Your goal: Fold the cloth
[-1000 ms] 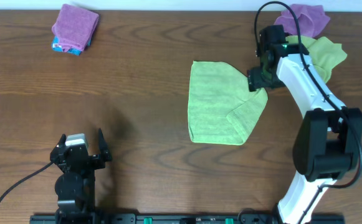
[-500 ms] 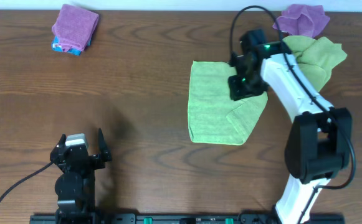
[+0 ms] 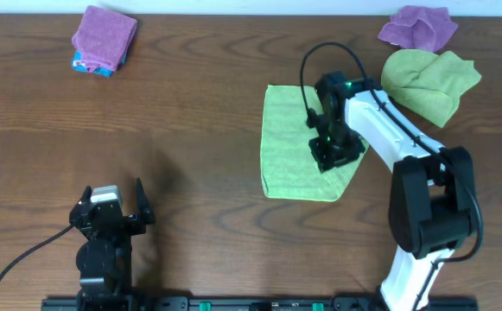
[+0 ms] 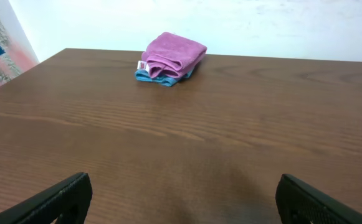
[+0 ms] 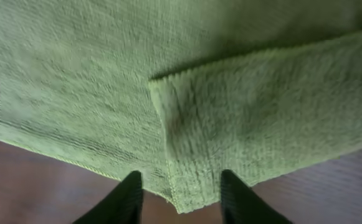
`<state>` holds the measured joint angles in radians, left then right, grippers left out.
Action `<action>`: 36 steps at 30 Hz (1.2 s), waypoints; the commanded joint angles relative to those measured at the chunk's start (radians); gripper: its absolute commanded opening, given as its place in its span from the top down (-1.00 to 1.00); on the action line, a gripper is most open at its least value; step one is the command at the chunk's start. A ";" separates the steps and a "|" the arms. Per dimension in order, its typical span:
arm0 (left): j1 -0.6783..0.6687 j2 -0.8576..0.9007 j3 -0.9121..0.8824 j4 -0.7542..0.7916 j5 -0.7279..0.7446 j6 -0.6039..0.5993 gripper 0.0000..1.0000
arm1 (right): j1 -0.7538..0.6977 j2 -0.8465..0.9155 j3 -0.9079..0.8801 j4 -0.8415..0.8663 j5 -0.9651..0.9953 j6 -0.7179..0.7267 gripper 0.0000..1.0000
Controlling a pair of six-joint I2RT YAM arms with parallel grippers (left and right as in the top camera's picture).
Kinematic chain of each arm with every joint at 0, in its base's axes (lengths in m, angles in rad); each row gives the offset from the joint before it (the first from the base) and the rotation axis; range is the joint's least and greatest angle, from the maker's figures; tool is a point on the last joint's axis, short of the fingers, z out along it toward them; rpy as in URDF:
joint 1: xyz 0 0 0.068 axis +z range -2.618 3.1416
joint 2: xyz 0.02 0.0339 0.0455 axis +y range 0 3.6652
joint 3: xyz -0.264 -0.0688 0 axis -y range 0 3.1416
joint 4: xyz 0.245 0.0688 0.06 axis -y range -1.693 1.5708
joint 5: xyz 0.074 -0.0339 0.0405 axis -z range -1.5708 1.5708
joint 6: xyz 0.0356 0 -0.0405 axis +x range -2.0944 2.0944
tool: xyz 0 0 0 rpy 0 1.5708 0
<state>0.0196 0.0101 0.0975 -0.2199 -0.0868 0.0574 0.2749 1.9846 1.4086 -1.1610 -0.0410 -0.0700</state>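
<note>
The cloth [image 3: 292,142], lime green, lies flat on the brown table right of centre, its lower right corner folded over onto itself. My right gripper [image 3: 333,154] hovers over that folded part at the cloth's right side. In the right wrist view the cloth [image 5: 168,74] fills most of the frame, and the right gripper [image 5: 181,194] stands partly open, its two dark fingers either side of the folded corner's tip. The fabric between them lies flat, not bunched. My left gripper [image 3: 112,200] rests near the front left edge, wide open over bare wood, and nothing sits in the left gripper [image 4: 181,199].
A second lime-green cloth [image 3: 428,78] lies crumpled at the back right, with a purple cloth [image 3: 416,26] behind it. At the back left a folded purple cloth [image 3: 104,39] sits on a blue one, and this purple cloth [image 4: 171,57] faces the left wrist camera.
The right arm swung from the cloth's upper right corner inward and toward the front, over the folded corner, and its jaws narrowed. The cloth's shape and the left arm are unchanged.
</note>
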 commanded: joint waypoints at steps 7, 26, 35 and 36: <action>0.006 -0.006 -0.028 -0.008 -0.017 0.014 -0.91 | 0.008 -0.246 -0.256 0.151 0.034 -0.005 -0.09; 0.006 -0.006 -0.028 -0.008 -0.017 0.014 -0.90 | 0.008 -0.164 -0.343 0.346 0.036 0.014 0.41; 0.006 -0.006 -0.028 -0.008 -0.017 0.014 -0.90 | 0.004 -0.143 -0.343 0.360 0.026 0.070 0.97; 0.006 -0.006 -0.028 -0.008 -0.017 0.014 -0.90 | 0.001 -0.143 -0.342 0.359 0.026 0.085 0.97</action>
<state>0.0196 0.0101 0.0975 -0.2199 -0.0868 0.0574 0.2779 1.8355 1.0710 -0.8032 -0.0021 -0.0326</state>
